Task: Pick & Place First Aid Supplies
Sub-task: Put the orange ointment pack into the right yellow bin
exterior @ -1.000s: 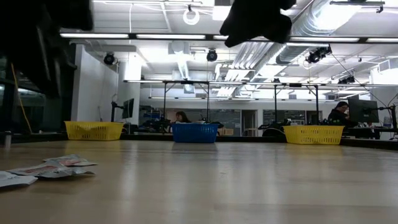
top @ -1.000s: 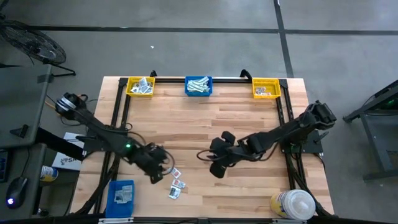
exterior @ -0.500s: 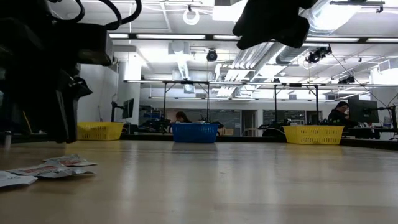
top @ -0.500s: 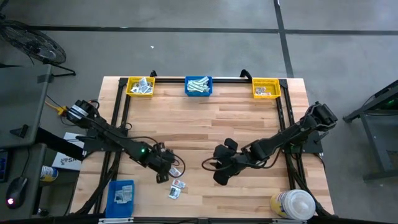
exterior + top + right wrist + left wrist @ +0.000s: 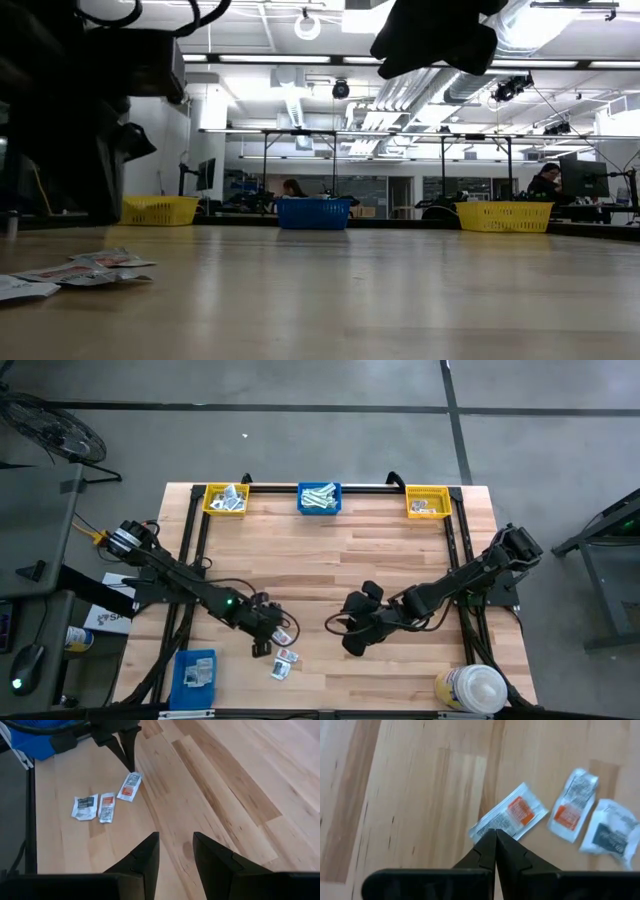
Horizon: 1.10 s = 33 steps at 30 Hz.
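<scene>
Left end effector (image 5: pixel 495 836) pinched at a packet's (image 5: pixel 509 817) edge, grip unclear.

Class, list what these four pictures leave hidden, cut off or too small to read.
- Packet print: the packets are too small in the high view.
- Left tool: shut at a packet's edge; the tips hide whether it is pinched.
- Bottle: label too small to read in the high view.
- Yellow bin: contents too small.
</scene>
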Available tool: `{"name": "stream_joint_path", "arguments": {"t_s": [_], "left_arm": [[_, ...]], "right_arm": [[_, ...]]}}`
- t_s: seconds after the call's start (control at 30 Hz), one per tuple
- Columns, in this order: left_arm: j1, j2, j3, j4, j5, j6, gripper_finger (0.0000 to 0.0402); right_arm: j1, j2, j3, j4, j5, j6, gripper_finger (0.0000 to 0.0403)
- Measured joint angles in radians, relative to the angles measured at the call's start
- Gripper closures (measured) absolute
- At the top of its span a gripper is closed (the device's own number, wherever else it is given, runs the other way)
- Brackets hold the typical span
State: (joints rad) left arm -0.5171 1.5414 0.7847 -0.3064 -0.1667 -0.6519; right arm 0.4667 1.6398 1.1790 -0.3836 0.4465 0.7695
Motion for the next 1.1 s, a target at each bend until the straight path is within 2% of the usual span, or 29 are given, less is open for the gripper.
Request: {"name": "stream_joint_path", "arguments": {"t_s": [0.2,0.47,0.63,0.8,0.97,1.1], "left_arm": [[0.0,0.0,-0.028,0.009,0.023,-0.017,0.04],[0.0,0.008,-0.03,0.036,0.004,-0.018,0.0401],[0.0,0.058,-0.029,0.069,0.034,-0.018,0.0401],[0.0,0.122,-0.023,0.077,0.02,-0.065,0.0401],[0.0,0.167,-0.021,0.098,0.014,-0.12,0.0401],[0.001,0.185,-0.021,0.146,0.006,-0.139,0.0401]], "right_arm": [[0.0,0.0,0.0,0.0,0.008,0.016,0.029],[0.0,0.0,0.0,0.001,0.008,0.019,0.029],[0.0,0.0,0.0,0.001,0.008,0.02,0.029],[0.0,0.0,0.0,0.005,0.005,0.041,0.029],[0.003,0.005,0.0,0.02,-0.041,0.068,0.029],[0.023,0.061,0.001,0.078,-0.034,-0.058,0.029]]}}
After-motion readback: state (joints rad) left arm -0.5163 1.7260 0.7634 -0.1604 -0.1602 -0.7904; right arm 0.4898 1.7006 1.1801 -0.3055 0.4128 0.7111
